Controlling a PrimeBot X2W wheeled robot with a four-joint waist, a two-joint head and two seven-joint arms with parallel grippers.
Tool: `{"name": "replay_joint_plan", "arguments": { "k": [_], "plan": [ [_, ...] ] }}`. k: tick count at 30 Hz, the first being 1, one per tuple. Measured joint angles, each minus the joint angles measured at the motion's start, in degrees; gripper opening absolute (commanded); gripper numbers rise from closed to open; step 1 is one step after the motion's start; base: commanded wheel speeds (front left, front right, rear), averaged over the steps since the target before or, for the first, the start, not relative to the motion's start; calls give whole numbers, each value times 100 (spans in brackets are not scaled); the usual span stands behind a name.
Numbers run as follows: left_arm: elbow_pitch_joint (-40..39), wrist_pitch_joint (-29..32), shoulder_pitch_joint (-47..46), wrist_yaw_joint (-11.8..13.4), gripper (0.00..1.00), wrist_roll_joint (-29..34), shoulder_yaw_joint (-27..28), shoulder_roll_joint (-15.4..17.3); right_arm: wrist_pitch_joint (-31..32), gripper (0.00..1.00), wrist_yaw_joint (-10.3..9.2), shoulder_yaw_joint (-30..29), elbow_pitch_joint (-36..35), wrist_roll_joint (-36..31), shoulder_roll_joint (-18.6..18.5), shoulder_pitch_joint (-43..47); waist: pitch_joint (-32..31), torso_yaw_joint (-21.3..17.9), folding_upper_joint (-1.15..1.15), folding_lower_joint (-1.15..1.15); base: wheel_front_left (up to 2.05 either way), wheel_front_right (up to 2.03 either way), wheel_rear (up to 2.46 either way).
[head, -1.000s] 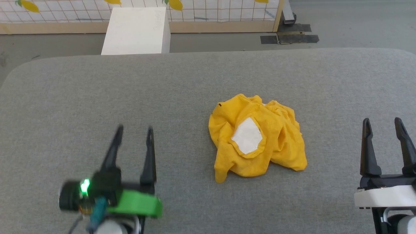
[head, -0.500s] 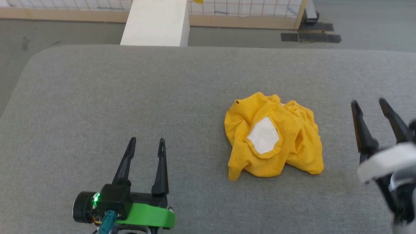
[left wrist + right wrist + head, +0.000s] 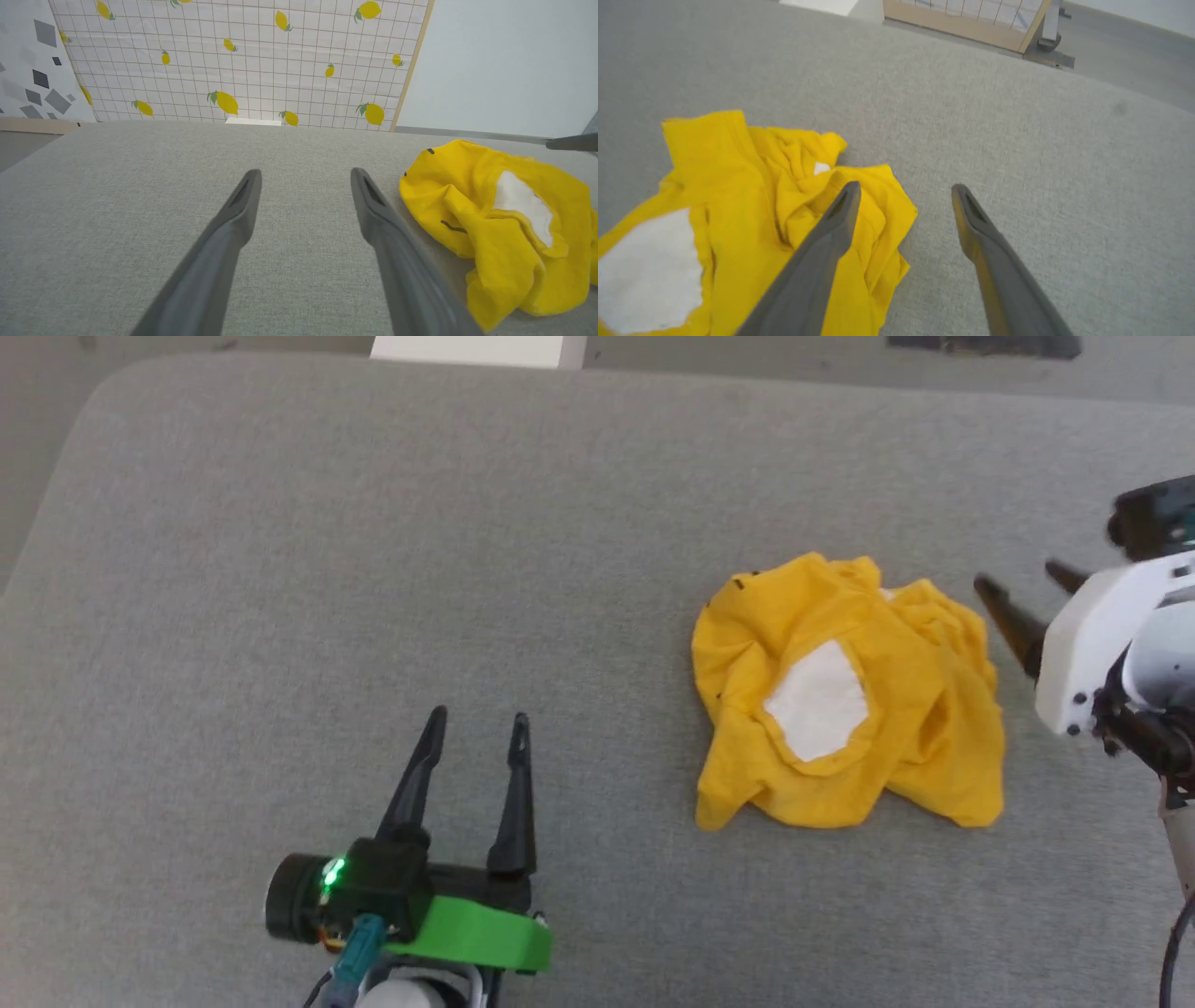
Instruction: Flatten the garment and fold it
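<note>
Fingers on our left gripper (image 3: 480, 714) spread wide, empty, well left of crumpled yellow shirt (image 3: 901, 733). Our right gripper (image 3: 1016, 573) wide, empty, just right of shirt.

Item 1: garment (image 3: 738, 200), bright yellow, crumpled in a heap, unfolded.
- White patch (image 3: 649, 275) on garment's lower-left part; small white fleck (image 3: 822, 168) in folds nr its top.

Item 2: right gripper (image 3: 906, 188), 2 dark fingers spread wide, nothing betw. them.
- One finger (image 3: 822, 252) crosses in front of garment's right edge, contact unclear; other finger (image 3: 990, 252) lies beside garment, apart from it.

Item 3: grey padded surface (image 3: 1017, 140), under & all round garment.

Item 4: wood-framed grid panel (image 3: 971, 18), well beyond garment.

Item 5: white block (image 3: 822, 4), beyond garment, beside the panel.
</note>
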Motion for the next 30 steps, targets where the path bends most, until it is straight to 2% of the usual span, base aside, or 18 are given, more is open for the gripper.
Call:
{"name": "replay_joint_plan", "arguments": {
  "k": [3,8,9,10,11,15,20,25,30],
  "plan": [
    [49,0,-90,-75,100,34,0,-98,383,100,0,167,339,14,-113,-60,167,120,0,0,0,0,0],
    [143,0,-181,-175,100,81,-8,-210,642,100,0,277,757,13,-212,-124,424,341,0,0,0,0,0],
    [163,0,-192,-191,100,81,-8,-226,659,82,-1,332,788,14,-236,-137,465,389,0,0,0,0,0],
    [174,0,-199,-196,100,81,-5,-245,700,38,-1,366,800,23,-280,-168,494,426,0,0,0,0,0],
    [189,0,-206,-198,100,84,1,-269,743,0,0,405,808,57,-335,-218,529,470,0,0,0,0,0],
    [267,0,-220,-208,100,122,62,-314,649,0,0,575,788,169,-404,-344,567,580,0,0,0,0,0],
    [358,0,-211,-269,100,197,207,-324,65,0,0,517,808,223,-452,-412,411,571,0,0,0,0,0],
    [396,0,-97,-352,100,214,344,-323,-513,0,0,65,778,238,-554,-687,100,452,0,0,0,0,0],
    [394,0,37,-401,100,221,450,-314,-648,0,0,-804,622,253,-805,-430,-192,227,0,0,0,0,0]
  ]
}}
